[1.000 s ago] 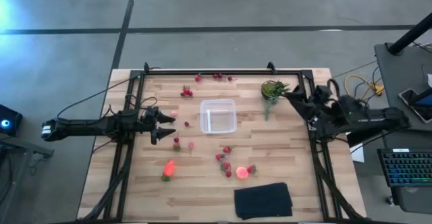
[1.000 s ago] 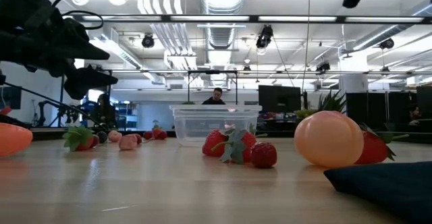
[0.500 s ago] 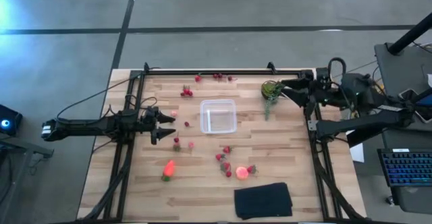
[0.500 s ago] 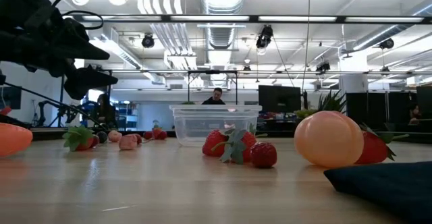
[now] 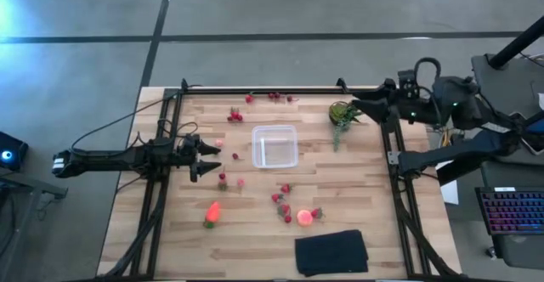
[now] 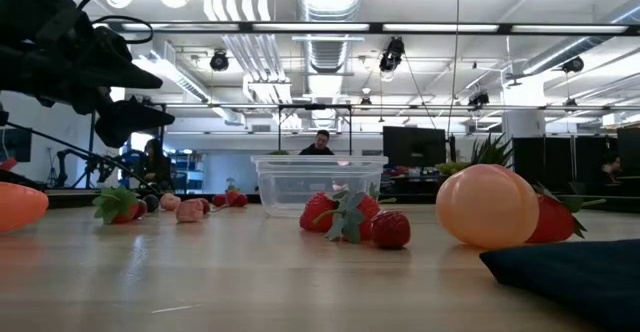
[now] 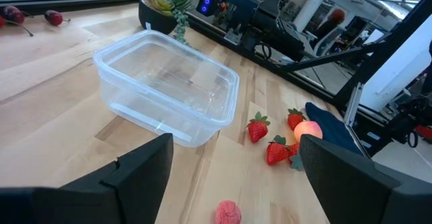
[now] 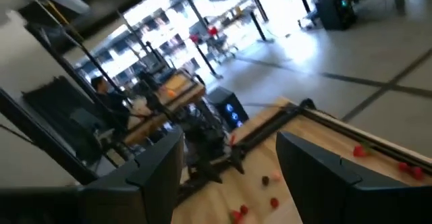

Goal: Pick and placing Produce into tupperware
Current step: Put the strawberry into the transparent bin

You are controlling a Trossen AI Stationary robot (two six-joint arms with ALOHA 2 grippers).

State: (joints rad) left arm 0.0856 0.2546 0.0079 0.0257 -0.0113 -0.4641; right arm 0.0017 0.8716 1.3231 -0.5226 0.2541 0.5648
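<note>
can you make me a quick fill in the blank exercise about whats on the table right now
1. The small clear plastic box has ____ inside it.
2. The flat black cloth lies at the table's ____ edge in the high view.
3. The left gripper hovers with its fingers ____.
4. The spiky green plant is closest to the ____ gripper.

Missing words: nothing; bottom; open; right

Both arms [image 5: 119, 158] matte black, boxy jointed links; black cable loops off each; wide flat black jaws, plain, no markings.
</note>
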